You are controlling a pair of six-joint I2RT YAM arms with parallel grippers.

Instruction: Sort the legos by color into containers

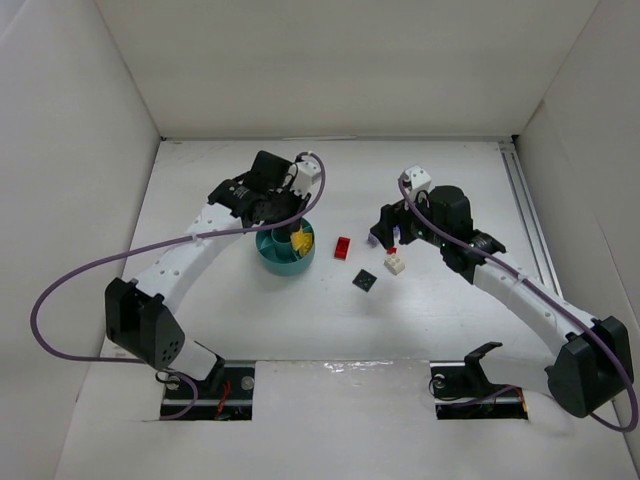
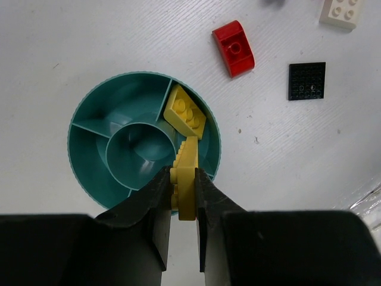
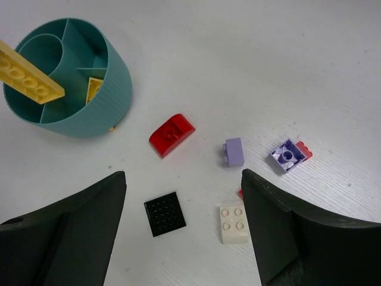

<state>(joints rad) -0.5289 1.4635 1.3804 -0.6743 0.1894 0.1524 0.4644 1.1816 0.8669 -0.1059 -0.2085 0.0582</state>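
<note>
Legos sort, yellow step in hand. Left gripper is pinched on a long yellow plate, held on edge with the jaws pressed against its two faces. The plate's far end hangs over the teal dish, about at the wall between the central cup and the wedge facing the loose bricks. The right wrist view shows it raised above the rim and tilted, not seated. That wedge already holds a yellow brick, so I judge it the right compartment. The cup and the other wedges I can see look bare.

Next move, as I read it: nudge the plate outward from the cup until it sits over the yellow wedge, lower it, then spread the jaws. The plate looks long for that wedge, so it will probably end up leaning on a wall. The risk is it tipping into the cup or over the rim.

Outward from the dish on the table: red curved brick nearest, then black flat plate, then white brick. Right gripper hovers over that group, fingers spread wide, holding nothing. Farthest from the dish are a lavender brick and a second lavender piece lying underside up, with a small red piece touching it.
</note>
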